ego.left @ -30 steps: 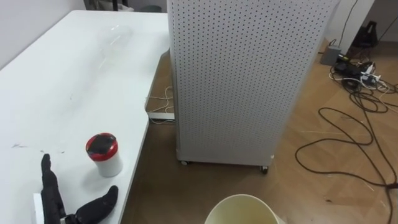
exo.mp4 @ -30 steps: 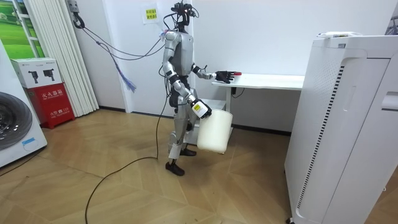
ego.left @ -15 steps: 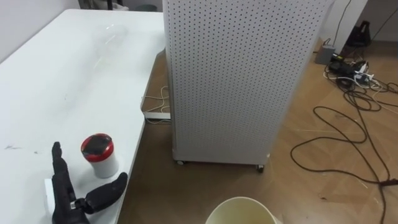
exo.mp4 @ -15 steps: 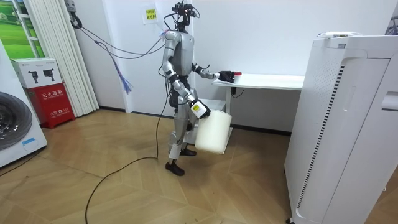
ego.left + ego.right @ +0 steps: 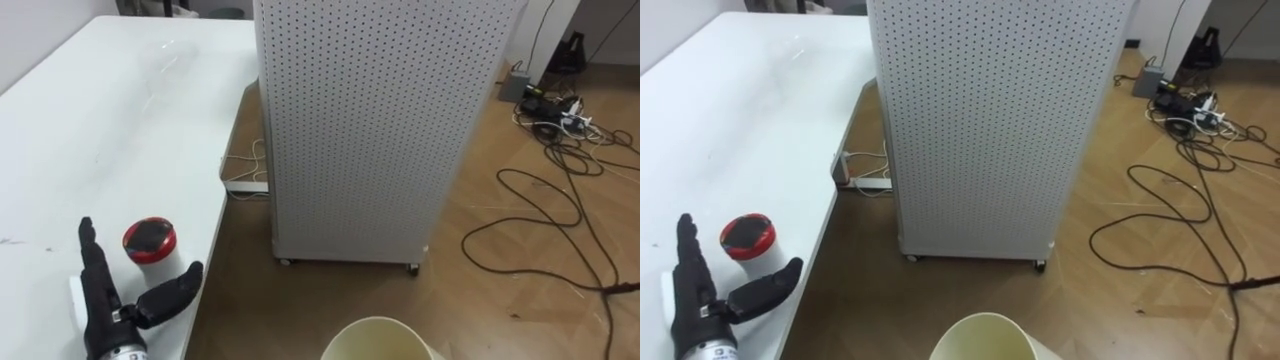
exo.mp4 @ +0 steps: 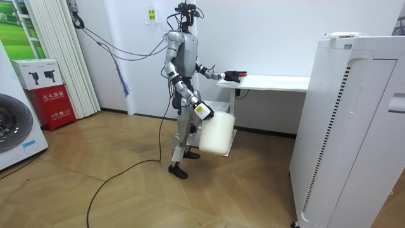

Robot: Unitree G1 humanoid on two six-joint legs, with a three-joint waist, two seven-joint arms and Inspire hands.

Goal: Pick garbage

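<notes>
At the near left of the eye views, on the white desk (image 5: 90, 130), my left hand (image 5: 112, 308) lies spread open: the fingers (image 5: 92, 262) are straight and point away from me, the thumb (image 5: 172, 290) is splayed to the right, and nothing is held. The task's thing, a small white cup with a red lid (image 5: 149, 241), stands upright near the desk's right edge, in the fork between those fingers and the thumb; I cannot tell whether the thumb touches it. Farther up the desk lies a transparent item (image 5: 168, 55), too faint to name. Right of the desk, on the wooden floor (image 5: 520, 300), stands a tall white perforated cabinet (image 5: 370, 120), with a white bar of the desk's frame showing between it and the desk. Dark cables (image 5: 560, 215) loop across the floor to the right. The rim of a cream bin (image 5: 380, 335) rises at the near edge, below the cabinet. In the room view I stand at the end of the desk (image 6: 278, 82) with the left arm stretched out over it, the left hand (image 6: 232, 76) above the top. My right hand (image 6: 201, 112) is low at my hip against the bin (image 6: 216, 134), which hangs tilted off the floor; its grasp I cannot tell at this distance.
</notes>
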